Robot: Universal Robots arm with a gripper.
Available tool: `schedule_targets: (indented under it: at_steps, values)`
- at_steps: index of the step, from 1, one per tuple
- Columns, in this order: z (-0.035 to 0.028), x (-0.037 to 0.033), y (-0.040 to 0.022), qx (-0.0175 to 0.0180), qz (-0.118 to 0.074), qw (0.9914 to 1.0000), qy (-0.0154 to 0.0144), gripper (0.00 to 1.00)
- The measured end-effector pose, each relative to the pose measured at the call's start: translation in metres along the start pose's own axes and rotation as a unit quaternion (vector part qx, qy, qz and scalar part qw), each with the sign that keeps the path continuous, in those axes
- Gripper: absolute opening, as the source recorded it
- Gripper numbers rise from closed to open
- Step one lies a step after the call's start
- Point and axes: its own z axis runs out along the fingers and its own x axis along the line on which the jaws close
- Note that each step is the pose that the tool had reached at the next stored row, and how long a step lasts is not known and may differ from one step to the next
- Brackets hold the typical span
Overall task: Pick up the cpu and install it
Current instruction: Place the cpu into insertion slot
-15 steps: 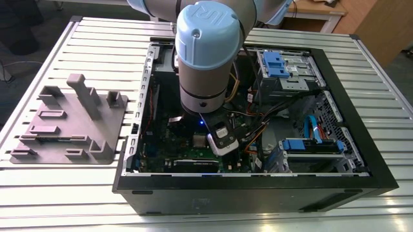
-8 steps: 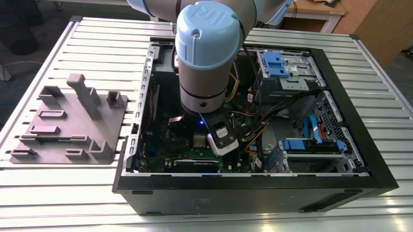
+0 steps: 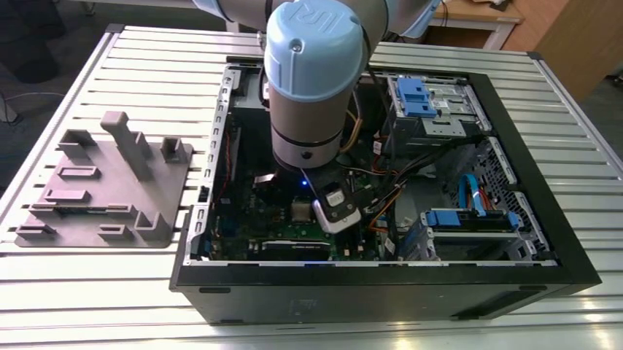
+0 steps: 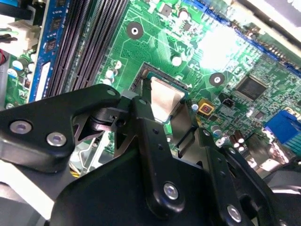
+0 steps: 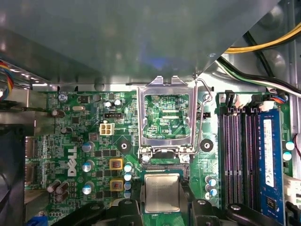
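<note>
The gripper (image 5: 162, 200) is clamped on the cpu (image 5: 162, 188), with its fingers (image 5: 127, 209) on two opposite edges. The cpu lies flat, metal top up. Its edges run parallel to those of the open socket frame (image 5: 165, 115) just beside it. Memory slots (image 5: 237, 155) run alongside. A grey tray (image 3: 98, 182) sits at the exterior view's left.

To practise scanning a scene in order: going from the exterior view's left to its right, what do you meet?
Grey moulded tray → robot arm → blue drive bracket → computer case's right wall → table slats.
</note>
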Motion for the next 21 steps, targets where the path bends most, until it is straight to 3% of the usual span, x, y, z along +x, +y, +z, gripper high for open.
schedule_targets:
  at_steps: [8,21]
  values:
    - [-0.0002,-0.0040,-0.0006,0.0001,0.000,1.00000,0.0001,0.42]
    - [0.0027,-0.0041,-0.0008,-0.0002,0.000,1.00000,0.0001,0.42]
